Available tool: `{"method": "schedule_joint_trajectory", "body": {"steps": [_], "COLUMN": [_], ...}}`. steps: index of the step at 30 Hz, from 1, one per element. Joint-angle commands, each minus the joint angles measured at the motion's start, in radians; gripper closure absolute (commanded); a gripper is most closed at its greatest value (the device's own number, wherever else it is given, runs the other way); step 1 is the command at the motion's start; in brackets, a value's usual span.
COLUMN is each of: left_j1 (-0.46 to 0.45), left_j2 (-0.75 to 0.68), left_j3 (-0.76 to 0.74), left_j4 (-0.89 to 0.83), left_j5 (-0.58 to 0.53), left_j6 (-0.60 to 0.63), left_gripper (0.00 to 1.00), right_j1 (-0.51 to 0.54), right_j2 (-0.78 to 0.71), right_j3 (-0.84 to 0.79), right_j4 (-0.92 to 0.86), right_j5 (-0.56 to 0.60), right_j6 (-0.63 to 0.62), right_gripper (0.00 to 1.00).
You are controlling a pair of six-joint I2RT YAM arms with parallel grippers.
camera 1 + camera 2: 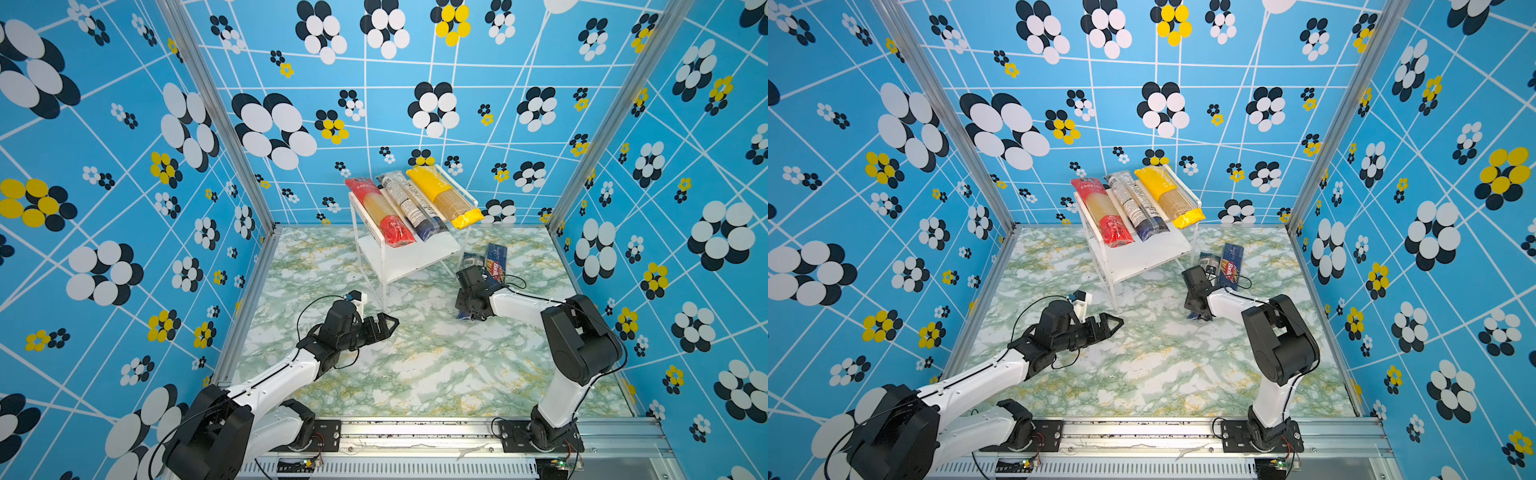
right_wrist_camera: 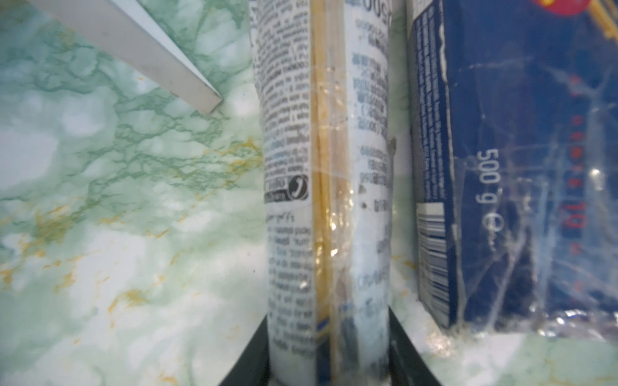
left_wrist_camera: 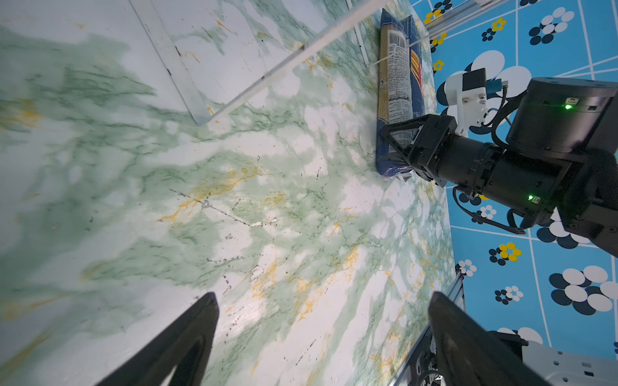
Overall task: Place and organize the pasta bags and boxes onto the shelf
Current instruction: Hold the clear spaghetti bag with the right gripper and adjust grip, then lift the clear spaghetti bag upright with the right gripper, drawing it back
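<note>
The shelf stands at the back middle in both top views. Its top board carries a red-ended pack, a see-through navy-ended pack and a yellow pack, side by side. On the table to its right lie another see-through pack and a navy Barilla box. My right gripper is shut on the near end of that see-through pack, a finger pressed against each side. My left gripper hangs open and empty over the table, left of the shelf's front leg.
The shelf's white front legs stand close to the left of the gripped pack. Its lower white board holds nothing. Patterned blue walls close the marble table on three sides, and a metal rail runs along the front edge.
</note>
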Motion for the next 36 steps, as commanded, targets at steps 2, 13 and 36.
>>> {"method": "schedule_joint_trajectory", "body": {"steps": [2, 13, 36], "left_j1": [0.01, 0.01, 0.01], "left_j2": [0.007, 0.004, 0.012], "left_j3": [0.008, 0.002, -0.005], "left_j4": [0.0, -0.001, 0.014], "left_j5": [0.012, 0.011, 0.013], "left_j6": [0.006, 0.004, -0.002], "left_gripper": [0.01, 0.01, 0.01], "right_j1": [0.0, -0.001, 0.001], "right_j2": [0.04, 0.013, -0.103], "right_j3": [-0.046, -0.07, -0.199], "right_j4": [-0.048, -0.046, -0.028], "right_j5": [-0.053, -0.078, -0.229], "right_j6": [-0.031, -0.049, -0.051], "right_gripper": [0.83, 1.0, 1.0]}}
